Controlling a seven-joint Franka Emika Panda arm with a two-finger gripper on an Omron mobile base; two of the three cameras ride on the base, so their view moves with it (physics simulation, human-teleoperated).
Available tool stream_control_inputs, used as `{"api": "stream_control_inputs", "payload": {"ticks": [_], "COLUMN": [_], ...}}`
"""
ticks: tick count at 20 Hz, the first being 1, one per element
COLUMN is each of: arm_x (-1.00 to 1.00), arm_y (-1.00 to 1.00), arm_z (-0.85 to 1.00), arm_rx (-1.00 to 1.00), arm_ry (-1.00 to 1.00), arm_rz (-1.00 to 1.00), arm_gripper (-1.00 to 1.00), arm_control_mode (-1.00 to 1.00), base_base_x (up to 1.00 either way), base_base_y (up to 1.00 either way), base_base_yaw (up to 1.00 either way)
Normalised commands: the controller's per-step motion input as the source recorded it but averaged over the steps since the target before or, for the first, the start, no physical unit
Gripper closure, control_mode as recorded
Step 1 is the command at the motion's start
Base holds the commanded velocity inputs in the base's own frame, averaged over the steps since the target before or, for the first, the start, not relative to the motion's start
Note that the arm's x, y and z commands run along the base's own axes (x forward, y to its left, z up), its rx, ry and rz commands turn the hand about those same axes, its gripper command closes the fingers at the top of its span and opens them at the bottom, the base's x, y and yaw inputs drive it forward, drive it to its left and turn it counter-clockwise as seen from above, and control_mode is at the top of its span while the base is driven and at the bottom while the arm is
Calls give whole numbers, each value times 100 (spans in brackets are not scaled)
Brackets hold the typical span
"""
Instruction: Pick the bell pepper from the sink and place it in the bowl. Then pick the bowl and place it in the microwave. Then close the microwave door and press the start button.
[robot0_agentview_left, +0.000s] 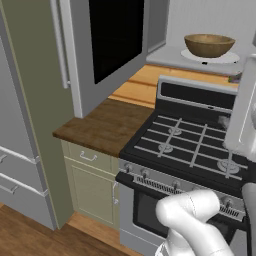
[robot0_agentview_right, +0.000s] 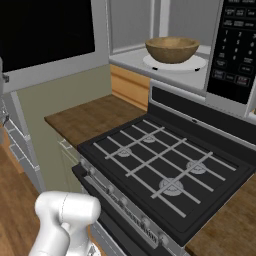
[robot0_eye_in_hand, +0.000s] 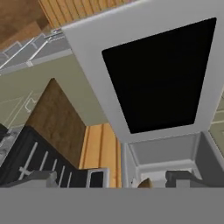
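Observation:
The microwave door (robot0_agentview_left: 115, 40) stands swung wide open, black glass in a grey frame, with its long handle (robot0_agentview_left: 60, 45) at the left. Inside the microwave (robot0_agentview_right: 150, 30) the wooden bowl (robot0_agentview_right: 172, 49) rests on the white turntable (robot0_agentview_right: 198, 64); the black keypad panel (robot0_agentview_right: 237, 45) is to its right. The bell pepper is hidden and the sink is out of view. In the hand view my gripper (robot0_eye_in_hand: 113, 178) is open and empty, its fingertips (robot0_eye_in_hand: 181, 176) wide apart. It looks down on the door (robot0_eye_in_hand: 157, 74) and the pale cavity (robot0_eye_in_hand: 170, 155), where a bit of the bowl (robot0_eye_in_hand: 145, 183) shows.
A black gas stove (robot0_agentview_left: 190, 145) with grey grates sits below the microwave. A wooden counter (robot0_agentview_left: 105, 122) over olive cabinets (robot0_agentview_left: 90, 190) lies left of it. A grey fridge (robot0_agentview_left: 15, 165) stands at the far left. My white arm (robot0_agentview_left: 192, 220) rises before the oven front.

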Motion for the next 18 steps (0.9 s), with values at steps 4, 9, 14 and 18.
{"api": "stream_control_inputs", "payload": {"ticks": [4,9,14,18], "arm_x": [-48,-8,8,14], "arm_y": [93,91,87,83], "arm_z": [-9,-23,-32,-40], "arm_rx": [0,0,0,0], "arm_ry": [-8,-5,0,-8], "arm_rz": [0,-1,-11,-12], "arm_gripper": [-100,-100,-100,-100], "arm_control_mode": [-100,-100,-100,-100], "base_base_x": [0,0,0,0], "base_base_y": [0,0,0,0], "base_base_yaw": [0,0,0,0]}}
